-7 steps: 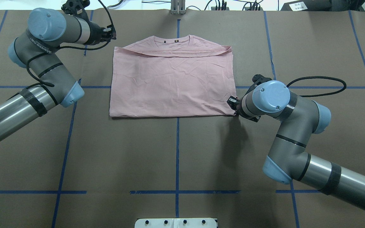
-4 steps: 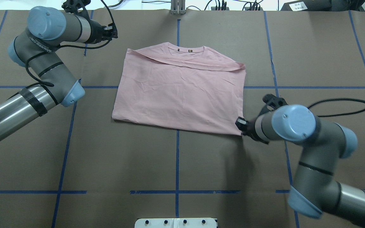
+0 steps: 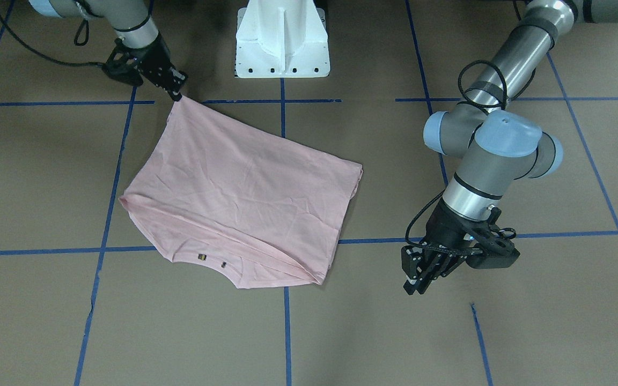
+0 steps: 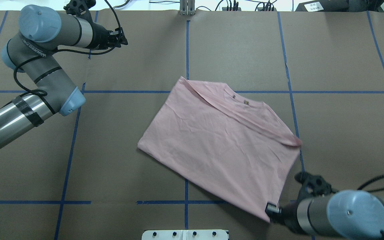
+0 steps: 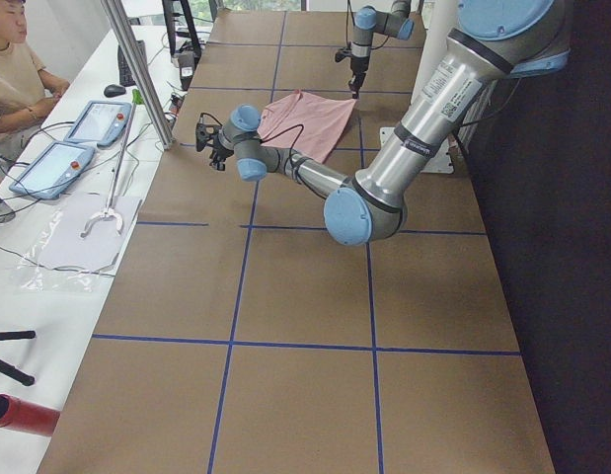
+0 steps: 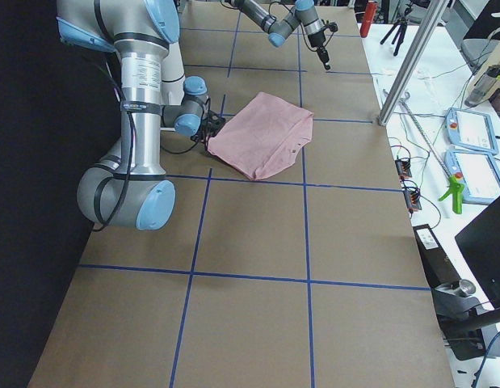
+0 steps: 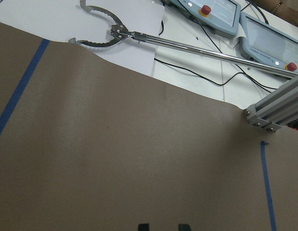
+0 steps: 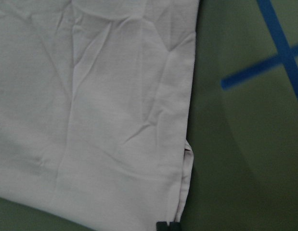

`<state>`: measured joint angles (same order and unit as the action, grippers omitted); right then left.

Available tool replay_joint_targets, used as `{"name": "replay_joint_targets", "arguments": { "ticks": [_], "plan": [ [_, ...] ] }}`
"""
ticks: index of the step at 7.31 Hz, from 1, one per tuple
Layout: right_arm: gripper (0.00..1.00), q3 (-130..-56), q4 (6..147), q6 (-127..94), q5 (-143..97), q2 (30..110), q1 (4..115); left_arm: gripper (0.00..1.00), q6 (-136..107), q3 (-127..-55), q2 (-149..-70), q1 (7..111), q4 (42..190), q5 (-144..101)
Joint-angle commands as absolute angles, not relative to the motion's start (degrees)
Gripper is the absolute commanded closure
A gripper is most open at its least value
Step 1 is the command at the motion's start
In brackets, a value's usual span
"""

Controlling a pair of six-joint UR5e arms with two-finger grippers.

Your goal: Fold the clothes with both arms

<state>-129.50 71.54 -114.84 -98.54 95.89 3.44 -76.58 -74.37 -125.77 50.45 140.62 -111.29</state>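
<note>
The pale pink T-shirt [image 4: 222, 146] lies folded and skewed on the brown table, plain side up, its collar [image 4: 238, 99] toward the far side. It also shows in the front view [image 3: 244, 198] and looks whitish in the right wrist view [image 8: 91, 120]. My right gripper [image 4: 269, 210] is shut on the shirt's near right corner, close to the table's near edge; the front view [image 3: 176, 95] shows the corner pinched. My left gripper [image 4: 124, 40] is open and empty over bare table at the far left, well away from the shirt; its fingertips [image 7: 144, 226] stand apart.
The white pedestal base [image 3: 282, 37] stands at the near edge, close to my right gripper. Blue tape lines [image 4: 186, 173] grid the table. An aluminium post [image 4: 187, 8] stands at the far edge. Beyond it lie tablets [image 7: 221, 12] and a grabber tool [image 7: 115, 31]; an operator [image 5: 14, 59] sits there.
My right gripper has pulled the shirt's corner toward the robot and to the right. The whole shirt slid and turned with it. My left arm has barely moved.
</note>
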Motion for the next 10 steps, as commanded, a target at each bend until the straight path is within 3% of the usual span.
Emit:
{"name": "replay_joint_targets", "arguments": {
  "ticks": [1,2,3,4,5,8,10],
  "plan": [
    [0.36,-132.4,71.5,-117.4,-99.6,97.8,-4.1,0.63,-76.7,-80.1,-122.5,50.0,140.5,-121.3],
    [0.0,-133.8,71.5,-119.1,-99.6,97.6,-4.2,0.63,-82.8,-89.0,-116.1,47.9,138.8,-122.2],
    [0.0,-135.1,71.4,-119.2,-99.4,96.6,-2.2,0.59,-88.4,-96.9,-109.2,41.4,137.4,-119.3],
    [0.0,-135.5,71.4,-119.0,-99.6,94.0,2.3,0.48,-94.6,-100.3,-107.0,37.4,133.0,-116.0],
    [0.0,-135.2,71.5,-118.5,-99.6,93.9,7.8,0.48,-97.2,-102.6,-107.2,32.7,126.3,-115.2],
    [0.0,-130.0,71.5,-112.9,-99.1,93.5,16.1,0.47,-100.3,-102.4,-111.5,22.4,118.7,-101.4],
    [0.0,-129.5,71.4,-112.1,-99.0,93.4,17.0,0.48,-100.2,-101.9,-111.1,22.0,118.6,-101.3]
  ]
}}
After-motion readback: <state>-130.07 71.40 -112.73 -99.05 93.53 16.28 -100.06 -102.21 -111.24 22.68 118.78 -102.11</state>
